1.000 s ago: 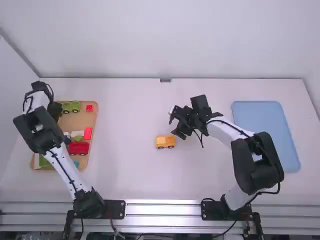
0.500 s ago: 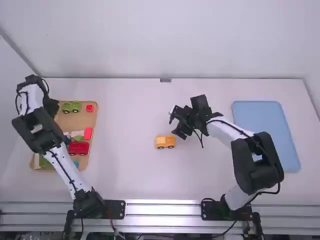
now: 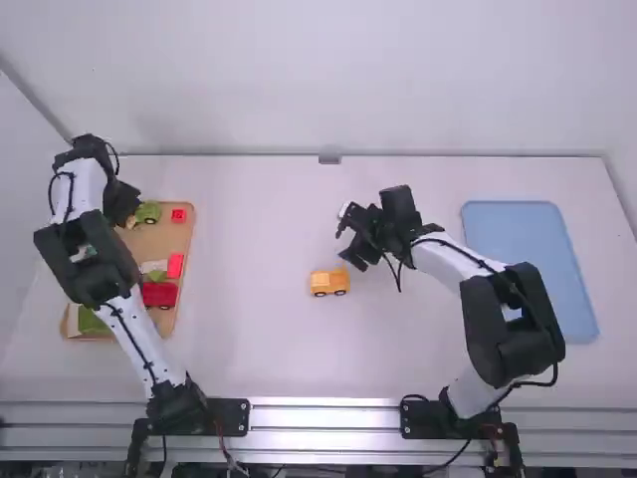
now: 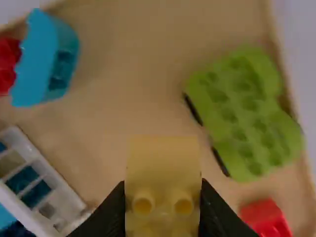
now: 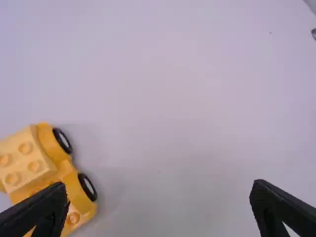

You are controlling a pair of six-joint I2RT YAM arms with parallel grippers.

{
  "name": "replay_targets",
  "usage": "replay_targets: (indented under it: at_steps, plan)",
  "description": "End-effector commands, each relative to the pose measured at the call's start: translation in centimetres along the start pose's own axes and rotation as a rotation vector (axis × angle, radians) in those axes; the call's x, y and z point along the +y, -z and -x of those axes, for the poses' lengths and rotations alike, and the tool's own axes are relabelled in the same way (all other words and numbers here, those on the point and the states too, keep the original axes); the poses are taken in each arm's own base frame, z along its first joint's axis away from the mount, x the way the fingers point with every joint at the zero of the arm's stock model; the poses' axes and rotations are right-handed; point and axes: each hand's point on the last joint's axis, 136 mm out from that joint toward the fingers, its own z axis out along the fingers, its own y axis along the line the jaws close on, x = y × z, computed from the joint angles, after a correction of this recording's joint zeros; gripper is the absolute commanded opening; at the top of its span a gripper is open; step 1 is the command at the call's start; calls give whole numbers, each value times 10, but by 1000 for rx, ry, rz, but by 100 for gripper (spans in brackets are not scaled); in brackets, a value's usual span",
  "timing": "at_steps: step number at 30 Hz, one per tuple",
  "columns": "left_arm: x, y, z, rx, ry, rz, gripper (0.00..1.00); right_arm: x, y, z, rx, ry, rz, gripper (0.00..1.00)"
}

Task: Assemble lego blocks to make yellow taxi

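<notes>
In the high view the yellow car [image 3: 329, 283] stands upright on the table, left of and a little nearer than my right gripper [image 3: 356, 239]. My left gripper [image 3: 127, 207] is over the far end of the wooden tray. In the left wrist view, that left gripper [image 4: 163, 197] is shut on a small yellow block [image 4: 163, 168] with studs, held above the tray floor. The right wrist view has the yellow car [image 5: 47, 173] with a stacked block on top at lower left; my right gripper [image 5: 158, 197] is wide open with nothing between its fingers.
The wooden tray [image 3: 184, 249] at left holds a green car base [image 4: 242, 113], a small red block [image 4: 266, 217], a teal piece [image 4: 49, 57] and a white framed piece [image 4: 34, 182]. A blue tray [image 3: 528, 269] lies at the right side of the table.
My left gripper first went slightly left, then came to the right over the tray's far end, now covering part of the green car base. The right arm has barely shifted; the yellow car stayed put.
</notes>
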Motion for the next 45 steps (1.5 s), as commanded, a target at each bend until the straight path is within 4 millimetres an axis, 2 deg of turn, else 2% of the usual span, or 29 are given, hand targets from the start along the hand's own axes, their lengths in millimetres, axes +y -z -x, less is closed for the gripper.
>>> replay_targets:
  at_steps: [1,3,6,8,9,11,12,13,15,16,18,19,22,25,26,28,30,32,34,35,41,45]
  plan:
    - [-22,48,-16,-67,-107,-91,2,-9,8,16,-47,-37,-22,99]
    - [-39,66,-36,-110,-200,-167,2,-9,8,23,-77,-22,-23,99]
    - [-72,92,-71,-153,-435,-321,2,-13,10,35,-131,-5,-27,99]
    - [-103,117,-117,-171,-690,-479,2,-27,13,48,-185,-78,-79,98]
    - [-109,122,-128,-172,-746,-508,2,-30,15,50,-196,-95,-92,99]
    - [-128,138,-173,-172,-966,-611,2,-44,20,58,-239,-159,-131,99]
    - [-137,144,-197,-170,-1078,-640,2,-49,23,61,-263,-189,-140,99]
    - [-140,146,-207,-168,-1119,-649,2,-52,24,62,-272,-203,-147,99]
    - [-147,152,-249,-159,-1297,-666,2,-61,33,63,-294,-260,-167,98]
    - [-148,155,-267,-156,-1367,-666,2,-64,39,63,-299,-279,-175,99]
    - [-149,157,-284,-153,-1438,-669,2,-67,45,63,-306,-295,-184,99]
    - [-149,159,-313,-141,-1553,-682,2,-68,58,63,-320,-299,-206,99]
    - [-146,160,-354,-117,-1704,-697,2,-71,80,57,-328,-312,-303,99]
    - [-142,160,-382,-99,-1774,-712,2,-70,104,46,-327,-352,-441,98]
    - [-142,158,-399,-93,-1811,-726,2,-65,122,38,-336,-382,-534,99]
    - [-142,156,-412,-91,-1847,-737,2,-60,134,32,-348,-412,-595,99]
    - [-138,152,-439,-68,-1942,-772,2,-49,158,19,-383,-465,-698,99]
    - [-134,149,-454,-51,-1997,-781,2,-42,170,12,-404,-487,-745,99]
    - [-130,144,-481,-51,-2072,-791,2,-26,193,-1,-457,-524,-821,99]
    - [-130,143,-482,-52,-2074,-792,2,-26,194,-2,-460,-525,-826,98]
    - [-125,124,-530,-25,-2191,-812,2,2,234,-25,-597,-541,-956,98]
    - [-124,110,-552,-61,-2278,-782,2,12,249,-32,-682,-541,-987,98]
